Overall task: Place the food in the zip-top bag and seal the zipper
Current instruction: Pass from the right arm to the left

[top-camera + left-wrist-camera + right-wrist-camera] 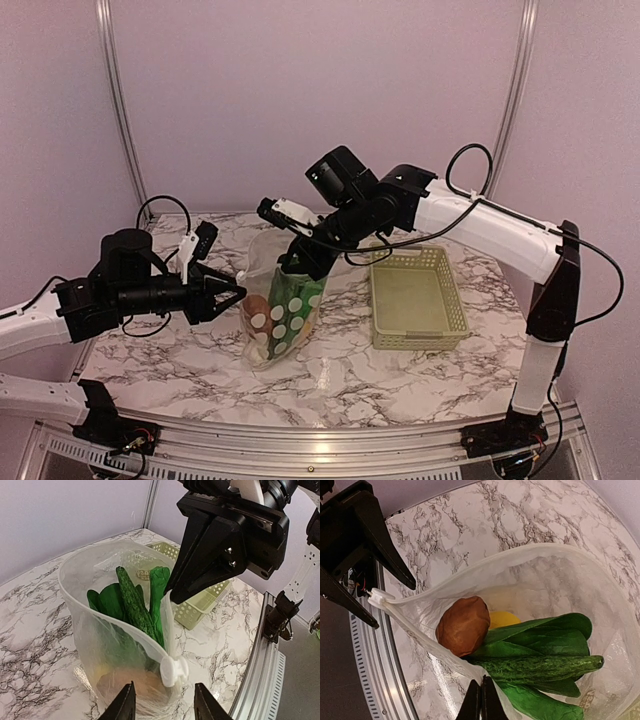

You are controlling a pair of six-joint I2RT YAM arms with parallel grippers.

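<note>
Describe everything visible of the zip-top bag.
The zip-top bag is clear plastic with white dots, standing upright on the table, mouth open. Its white slider sits at one end of the rim, between the open jaws of the left gripper. The right gripper pinches the rim farther along. Inside: cucumber, bok choy, a brown item, something yellow.
</note>
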